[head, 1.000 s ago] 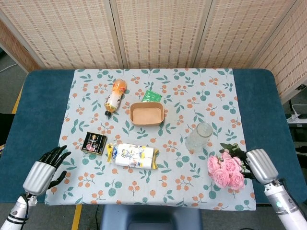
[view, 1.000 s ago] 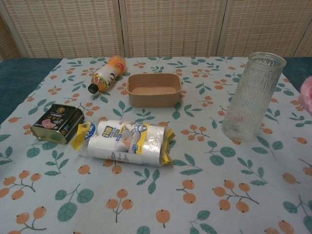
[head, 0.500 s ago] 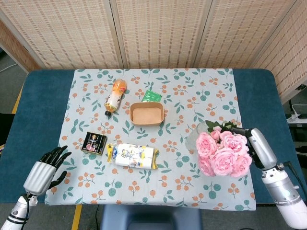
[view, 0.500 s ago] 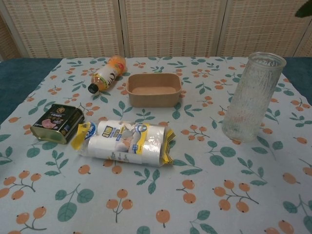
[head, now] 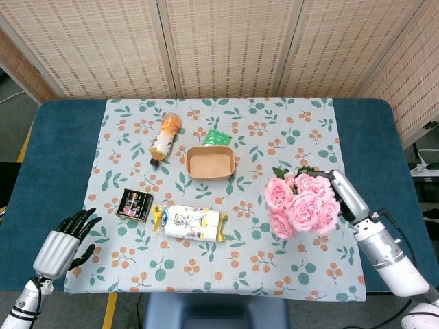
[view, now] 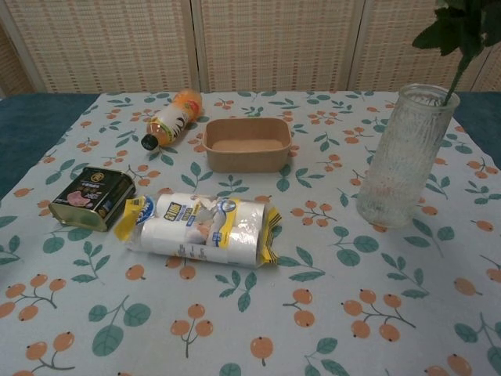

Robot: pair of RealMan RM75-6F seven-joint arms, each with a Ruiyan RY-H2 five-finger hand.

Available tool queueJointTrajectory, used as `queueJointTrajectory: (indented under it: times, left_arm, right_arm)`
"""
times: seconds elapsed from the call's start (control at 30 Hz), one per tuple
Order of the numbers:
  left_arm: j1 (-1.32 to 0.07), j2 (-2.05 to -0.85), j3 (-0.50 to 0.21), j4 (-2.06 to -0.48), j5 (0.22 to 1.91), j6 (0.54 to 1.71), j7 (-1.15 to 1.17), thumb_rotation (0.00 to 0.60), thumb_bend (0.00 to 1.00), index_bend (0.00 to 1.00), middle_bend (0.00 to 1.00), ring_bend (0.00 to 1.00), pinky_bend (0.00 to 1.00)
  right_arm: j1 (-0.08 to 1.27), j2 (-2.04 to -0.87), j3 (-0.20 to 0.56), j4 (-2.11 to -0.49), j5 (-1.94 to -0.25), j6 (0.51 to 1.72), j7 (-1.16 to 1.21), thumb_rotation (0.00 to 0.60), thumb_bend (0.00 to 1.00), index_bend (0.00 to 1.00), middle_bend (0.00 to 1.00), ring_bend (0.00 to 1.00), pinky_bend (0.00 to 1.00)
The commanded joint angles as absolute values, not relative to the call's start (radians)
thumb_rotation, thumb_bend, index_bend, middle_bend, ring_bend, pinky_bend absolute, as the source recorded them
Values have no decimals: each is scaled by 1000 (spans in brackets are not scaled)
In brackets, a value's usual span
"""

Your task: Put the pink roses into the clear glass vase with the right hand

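1. Since half a second ago the right hand [head: 343,195] has carried the roses [head: 300,205] left and up, so the blooms now cover the vase [view: 405,156] in the head view.
2. In the chest view, green leaves and a thin stem [view: 456,70] have appeared at the top right; the stem reaches down to the vase rim, where only a leaf edge showed before.
3. The right hand grasps the bunch by its stems, blooms pointing up.
4. The roses are a tight cluster of full pink heads with dark green leaves behind them.
5. The vase is tall, clear and textured, standing upright on the floral cloth [view: 329,266].
6. The left hand [head: 66,244] has not moved: it is released, fingers spread, at the cloth's near left edge.
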State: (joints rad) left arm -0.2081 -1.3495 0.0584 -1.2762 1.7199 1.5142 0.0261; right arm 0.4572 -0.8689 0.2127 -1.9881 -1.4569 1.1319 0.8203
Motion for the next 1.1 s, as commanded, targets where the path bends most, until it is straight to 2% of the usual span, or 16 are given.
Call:
queueJointTrajectory:
  times: [0.03,0.23,0.3,0.4,0.63,0.83,0.93,1.1]
  left_arm:
    - [-209,-1351,59,-1275,1719,1512,27,600,382,175,82,125,284]
    - [-209,-1353,60,-1275,1719,1507,34,600,383,175,82,125,284]
    - [-210,-1353,60,-1275,1717,1504,32,600,383,175,82,125,284]
    - [-210,-1352,60,-1275,1715,1502,30,600,382,175,82,125,284]
    - [-212,-1356,60,-1271,1713,1494,36,600,383,175,82,125,284]
    - [-213,-1358,60,-1269,1710,1491,37,600,383,175,83,125,284]
    - [-212,-1358,60,-1268,1710,1492,36,600,382,175,82,125,284]
    - [-213,-1358,58,-1264,1706,1490,29,600,383,175,82,125,284]
  right_arm:
    - [468,-882,212,-1956,-1456,1111,857,600,548,910,959,979,990]
    - [470,-880,203,-1928,-1448,1086,876,600,548,909,959,979,990]
    - [465,-886,192,-1901,-1455,1082,889,600,548,880,959,979,990]
    - [466,-903,175,-1839,-1459,1058,920,600,524,726,959,979,990]
    - [508,-965,157,-1697,-1461,964,1027,600,232,361,959,977,988]
    - [519,-1001,134,-1630,-1508,957,1068,600,60,92,959,976,985]
    - [501,-1009,123,-1617,-1537,1009,1042,600,35,14,959,975,983]
    - [416,-1028,108,-1605,-1586,1199,879,600,17,0,959,972,976]
